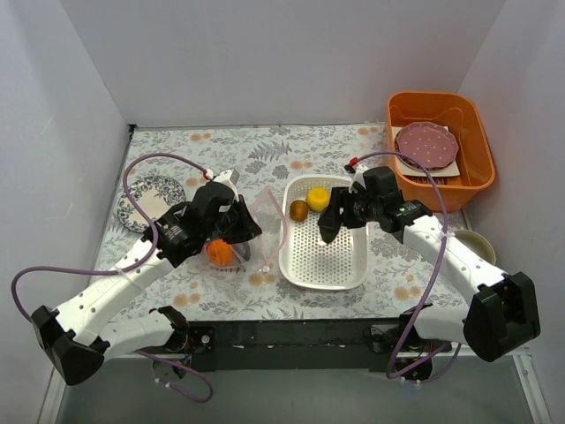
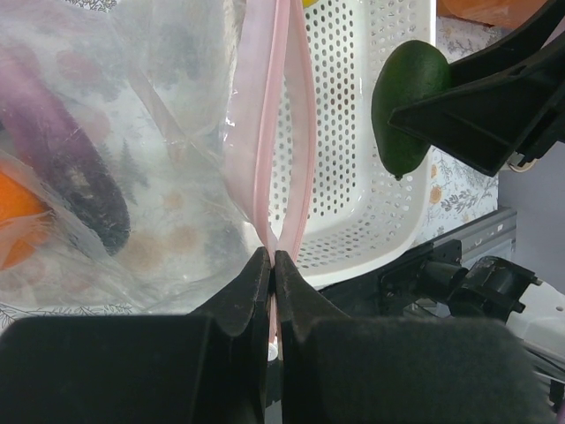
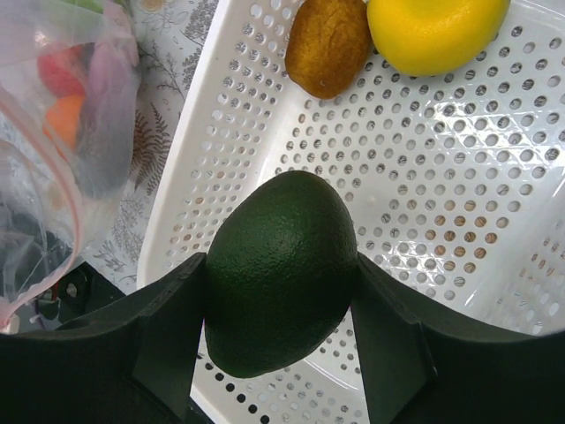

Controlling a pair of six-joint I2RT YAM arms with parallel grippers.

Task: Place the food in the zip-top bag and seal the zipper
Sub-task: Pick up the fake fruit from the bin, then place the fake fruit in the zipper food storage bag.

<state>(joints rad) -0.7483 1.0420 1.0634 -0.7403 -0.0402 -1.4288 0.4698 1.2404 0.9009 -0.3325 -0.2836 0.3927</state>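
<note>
Avocado: the avocado point(image 3: 282, 256) hung over the middle of the white basket point(image 1: 328, 263), clear of its floor.
How it would handle: it looked like a light, hard toy with a rounded, finely pebbled skin. It would likely twist or slip if pinched near an end, so a hold across the widest part suited it.
Right hand: the right hand point(image 3: 281, 296) was clamped on the avocado at its belly, one finger on each flank.
Right arm: it reached in from the basket's right side, elbow bent, wrist turned toward the bag.
Bag: the bag point(image 2: 132, 159) lay on the counter point(image 1: 265, 150) just left of the basket, with an eggplant point(image 2: 62, 150) and an orange point(image 1: 220, 253) inside.
Bag's handling: it seemed thin, limp and crinkly, likely to sag shut unless held by the stiffer mouth edge.
Zipper: the zipper point(image 2: 260, 132) ran along the mouth facing the basket, its two strips parted into a narrow slit.
Left hand: the left hand point(image 2: 273, 269) was pinched together on the zipper's near end.
Left arm: it stretched forward left of the basket, wrist angled down over the bag.
Left in basket: a kiwi point(image 1: 299, 210) and a lemon point(image 1: 318, 199) sat at its far end.
</note>
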